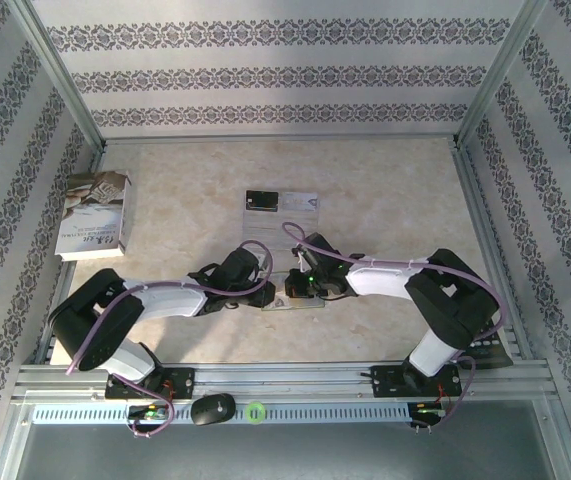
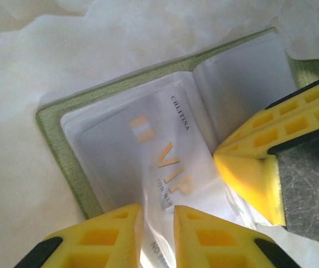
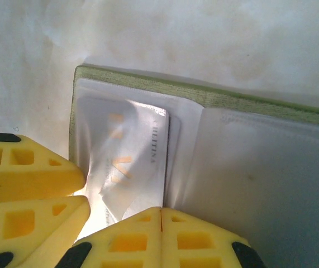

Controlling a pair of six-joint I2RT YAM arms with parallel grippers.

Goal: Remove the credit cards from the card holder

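A white-grey book (image 1: 95, 215) is seen near the left edge of the tabletop (image 1: 395, 200), toward its far left corner, well apart from everything else. To its right, the left hand (image 2: 158, 237) is stretched toward the middle of the tabletop. Its two yellow fingers (image 2: 117, 237) are held a narrow gap apart at the end of a clear pocket (image 2: 120, 151). Plastic and the end of a card are seen in that gap, but whether they are pinched or released cannot be told.

Toward the far edge, at the middle of the tabletop, a black card (image 1: 262, 203) and a silvery card (image 1: 300, 203) are laid flat side by side, the black one on the left. Both are outside the card holder (image 2: 58, 156).

The card holder is spread open flat at the middle of the tabletop, between the two hands and nearer the near edge than the two loose cards. Its yellow-green cover is seen as a rim around the clear pockets. A white card (image 2: 165, 162) with gold letters is lodged in the pocket on the left hand's side of the fold.

The right hand (image 3: 160, 229) is clenched, its fingertips pressed together with nothing seen between them. It is set at the fold of the card holder, just beside the white card.
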